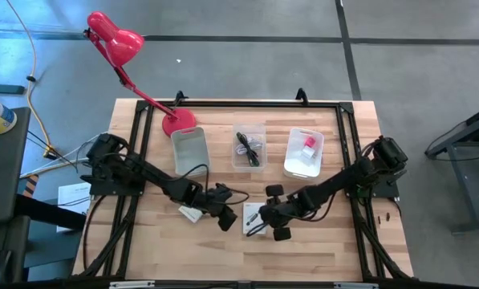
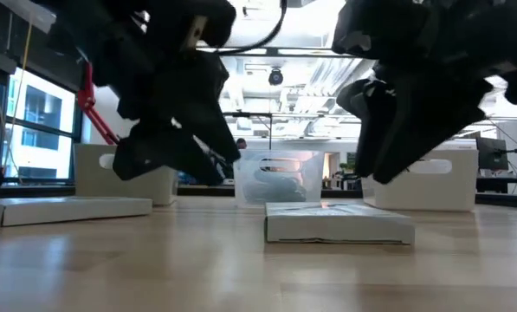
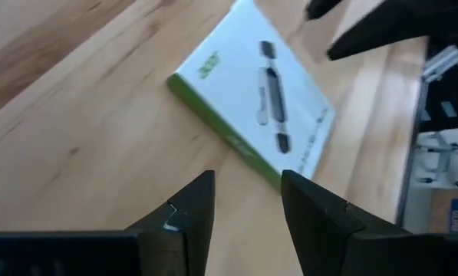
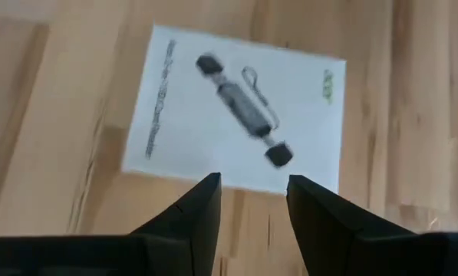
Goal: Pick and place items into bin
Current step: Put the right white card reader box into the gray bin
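A flat white card box with dark print and a green edge (image 1: 252,217) lies flat on the wooden table between my two grippers; it also shows in the low view (image 2: 339,222), the left wrist view (image 3: 259,100) and the right wrist view (image 4: 236,107). My left gripper (image 1: 225,213) is open just left of it, above the table (image 3: 248,207). My right gripper (image 1: 273,223) is open just right of it (image 4: 253,203). A second white card box (image 1: 190,213) lies under my left arm (image 2: 67,208). A black cable (image 1: 249,148) and a pink cube (image 1: 310,143) lie in bins.
Three bins stand in a row at the back: a grey one (image 1: 189,150), a clear one (image 1: 249,132) holding the cable, and a white one (image 1: 305,163) holding the pink cube. A red desk lamp (image 1: 115,44) stands at the far left. Bare wood lies along the near edge.
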Motion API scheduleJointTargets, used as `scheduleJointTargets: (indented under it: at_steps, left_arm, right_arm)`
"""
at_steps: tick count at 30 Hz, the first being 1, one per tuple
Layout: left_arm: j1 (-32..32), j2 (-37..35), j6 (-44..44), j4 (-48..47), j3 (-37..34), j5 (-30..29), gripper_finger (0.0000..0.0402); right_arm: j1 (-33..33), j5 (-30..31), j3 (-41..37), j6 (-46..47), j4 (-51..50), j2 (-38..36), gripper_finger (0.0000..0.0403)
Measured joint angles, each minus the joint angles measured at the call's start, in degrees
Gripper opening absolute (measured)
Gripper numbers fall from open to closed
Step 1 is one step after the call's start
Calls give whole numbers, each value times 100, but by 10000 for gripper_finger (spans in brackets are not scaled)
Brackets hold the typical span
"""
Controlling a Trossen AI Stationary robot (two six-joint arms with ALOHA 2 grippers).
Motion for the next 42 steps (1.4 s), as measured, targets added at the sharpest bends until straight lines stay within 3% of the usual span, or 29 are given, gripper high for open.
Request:
scheduleJointTargets:
  at_steps: [9, 16, 32, 42]
  left_arm:
    - [23, 20, -307, -32, -2, -108, 138]
    - [25, 542, -564, 501, 123, -29, 138]
    - [25, 829, -367, 532, 382, 615, 138]
    - [25, 809, -446, 610, 387, 366, 138]
  right_arm:
    - [17, 34, -383, 287, 612, 42, 142]
    - [17, 124, -792, 612, 1168, 42, 142]
    - [103, 170, -824, 610, 1283, -164, 142]
    - [103, 297, -824, 624, 1526, -161, 142]
